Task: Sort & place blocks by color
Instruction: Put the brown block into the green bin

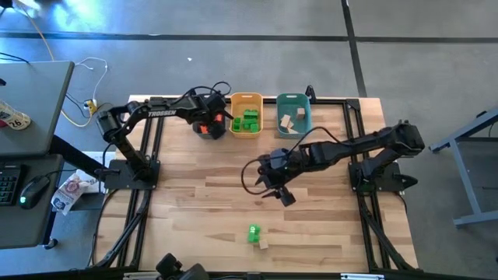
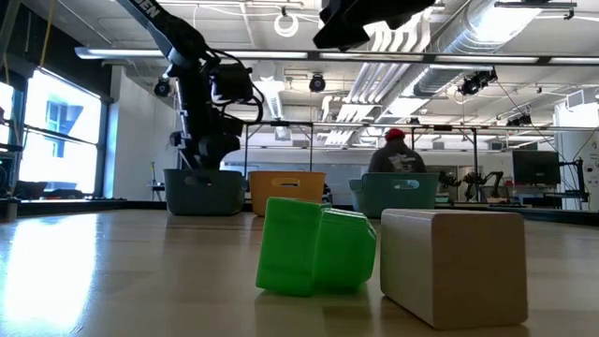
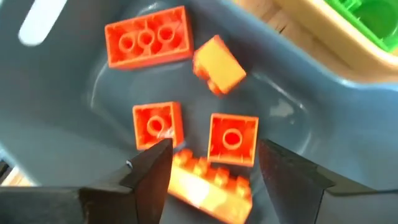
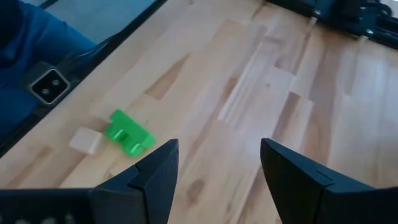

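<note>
From above, the blue-grey bin (image 1: pixel 208 127) is mostly covered by the left arm (image 1: pixel 167 109); its contents cannot be read there. In the left wrist view, the lowest red-orange block (image 3: pixel 211 186) is blurred and cut off at the frame edge. The tan block (image 1: pixel 263 245) on the counter (image 1: pixel 202 194) is small from above but clear in the low view.

A lab: exposed ceiling ducts (image 2: pixel 524 37), monitors (image 2: pixel 536 167), other robot rigs.

The room had a grey concrete floor (image 1: pixel 233 62) crossed by dark lines. Overhead ran white ducts (image 2: pixel 487 37) and strip lights (industrial ceiling, exposed). A bright window (image 2: pixel 56 131) stood at one side; a person in a red cap (image 2: pixel 397 154) sat beyond the pale wooden surface (image 1: pixel 202 210).
</note>
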